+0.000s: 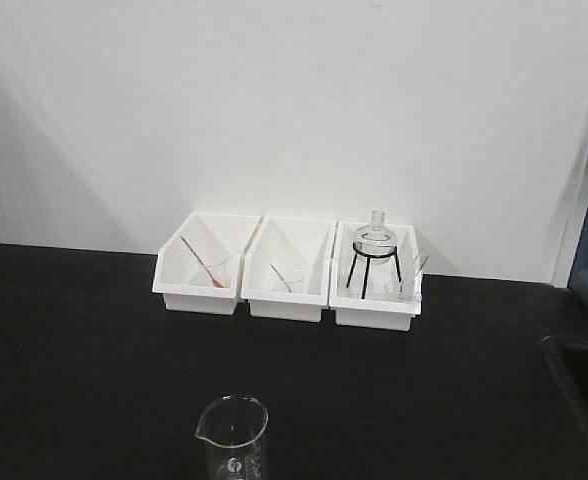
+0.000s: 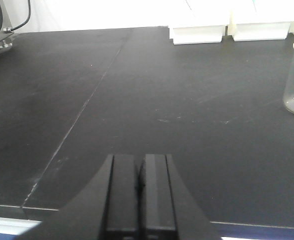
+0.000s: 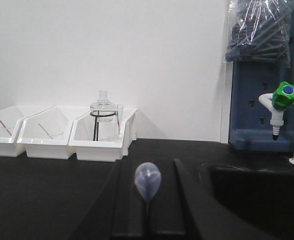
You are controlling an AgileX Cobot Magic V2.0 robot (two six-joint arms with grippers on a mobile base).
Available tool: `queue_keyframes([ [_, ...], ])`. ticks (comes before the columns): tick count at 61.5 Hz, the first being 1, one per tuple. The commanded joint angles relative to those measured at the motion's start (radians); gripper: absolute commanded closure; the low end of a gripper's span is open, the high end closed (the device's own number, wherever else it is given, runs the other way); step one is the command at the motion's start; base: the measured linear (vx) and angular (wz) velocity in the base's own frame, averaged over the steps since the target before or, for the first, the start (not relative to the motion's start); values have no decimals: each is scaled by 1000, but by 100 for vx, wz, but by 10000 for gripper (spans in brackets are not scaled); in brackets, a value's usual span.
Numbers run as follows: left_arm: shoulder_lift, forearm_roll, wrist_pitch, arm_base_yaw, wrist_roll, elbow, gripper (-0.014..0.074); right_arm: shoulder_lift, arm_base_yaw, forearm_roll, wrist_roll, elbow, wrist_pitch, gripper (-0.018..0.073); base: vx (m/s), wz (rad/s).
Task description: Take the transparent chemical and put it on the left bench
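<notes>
Two end effectors, neither gripping | left end effector (image 2: 139, 170) pressed closed, empty | right end effector (image 3: 147, 205): opening unclear behind blurred bulb | transparent chemical (image 1: 232, 440) free on near counter (image 1: 74, 380), bins (image 1: 287, 285) beyond | step: approach; next likely needs opening around it

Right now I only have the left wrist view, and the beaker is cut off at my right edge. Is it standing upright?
Observer: Yes. The front view shows the beaker upright on the black worktop, with its spout towards the picture's left.
Reviewer: What is in the white bins behind it?
Observer: The rightmost bin holds a round flask on a black tripod.
Reviewer: And beyond the bins, further right?
Observer: The right wrist view shows a sink with a green-capped tap.
</notes>
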Motion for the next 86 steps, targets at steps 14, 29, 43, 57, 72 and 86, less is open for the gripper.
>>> queue_keyframes([
  [14,-19,-1,-78,-2,-8,16,600,21,-4,-13,2,-31,-234,559,0,0],
  [29,-19,-1,-78,-2,-8,16,600,428,48,-251,159,-194,-619,559,0,0],
  [43,-19,-1,-78,-2,-8,16,600,948,116,-458,213,-540,-847,559,0,0],
  [57,-19,-1,-78,-2,-8,16,600,1360,379,-457,212,-873,-662,559,0,0],
  [72,-19,-1,-78,-2,-8,16,600,1678,516,-454,256,-1130,-570,559,0,0],
  [86,-19,-1,-78,-2,-8,16,600,1749,515,-466,266,-1150,-485,559,0,0],
])
